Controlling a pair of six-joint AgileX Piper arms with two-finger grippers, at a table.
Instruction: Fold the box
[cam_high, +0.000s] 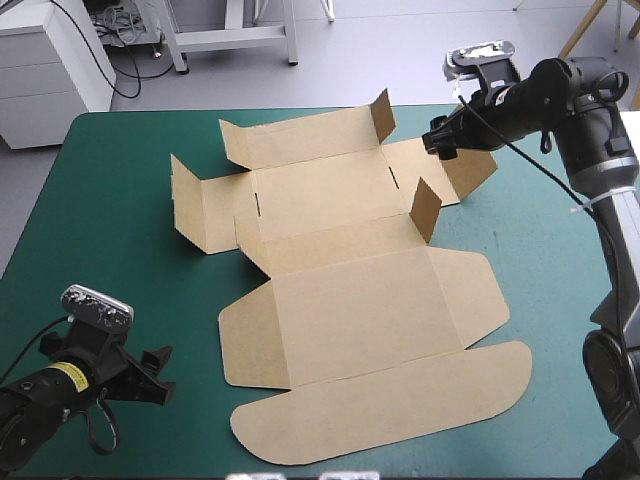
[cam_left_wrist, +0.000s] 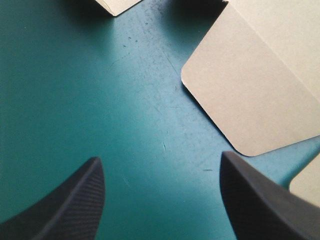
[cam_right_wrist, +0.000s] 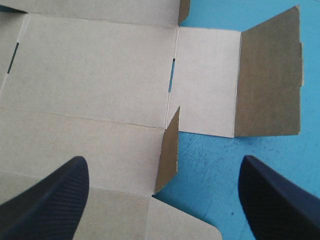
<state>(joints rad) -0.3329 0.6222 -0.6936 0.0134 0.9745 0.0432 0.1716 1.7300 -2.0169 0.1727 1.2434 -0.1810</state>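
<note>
I see a table with a teal-green cover (cam_high: 120, 200) filling most of the high view. Beyond its far edge are a grey floor (cam_high: 400, 50) and a white cabinet (cam_high: 50, 70).

My left gripper (cam_left_wrist: 160, 157) sits low near the table's near left corner, pointing toward the box (cam_high: 340, 260) and well apart from it. Its 2 black fingers stand wide apart with nothing between them, only bare cover beneath. Just ahead of it lies a rounded corner of 1 flat lid flap (cam_left_wrist: 250, 90).

My right arm reaches in from the right, with the right gripper (cam_right_wrist: 162, 160) above the box's far right end. Its fingers are also spread wide and hold nothing. It does not touch the board.

The box is a cut sheet of brown board lying at the table's middle, mostly flat. The far wall (cam_high: 300, 135) is raised, with an end tab turned up. The left side panel's outer flap stands up too. At the right end, a small tab (cam_right_wrist: 172, 150) stands upright ahead of the right gripper, and the side panel's outer flap (cam_right_wrist: 270, 75) is tilted up. The lid (cam_high: 360, 310) lies flat toward the near edge, ending in a long rounded tuck flap (cam_high: 380, 410). Nothing lies on the board.
</note>
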